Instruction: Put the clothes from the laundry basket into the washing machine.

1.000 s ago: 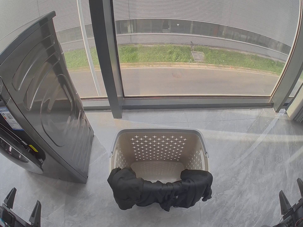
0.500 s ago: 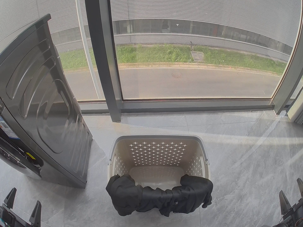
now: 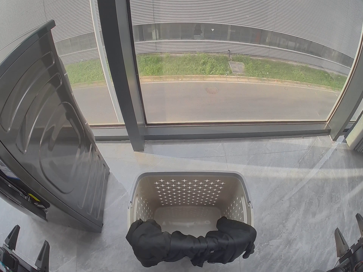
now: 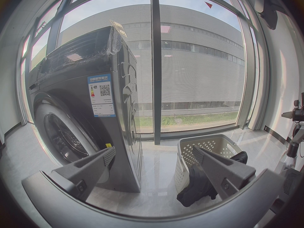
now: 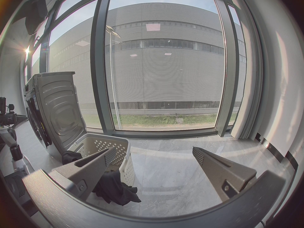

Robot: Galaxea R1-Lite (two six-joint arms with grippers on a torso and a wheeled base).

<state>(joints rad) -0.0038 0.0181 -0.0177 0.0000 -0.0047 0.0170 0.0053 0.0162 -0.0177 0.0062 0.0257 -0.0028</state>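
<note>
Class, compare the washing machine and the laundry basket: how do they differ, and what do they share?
The washing machine is dark grey and glossy; the basket is cream, pierced with star holes. The machine stands far taller than the low basket. The machine's door looks shut; the basket is open-topped, with a black garment draped over its near rim. Both stand on the floor.

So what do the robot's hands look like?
The left gripper and the right gripper are both dark grey, almost black. Each has two pointy, wedge-shaped fingers, like little shark fins. Near the tips sit bumpy grip pads, and each finger has a round screw on its side.
</note>
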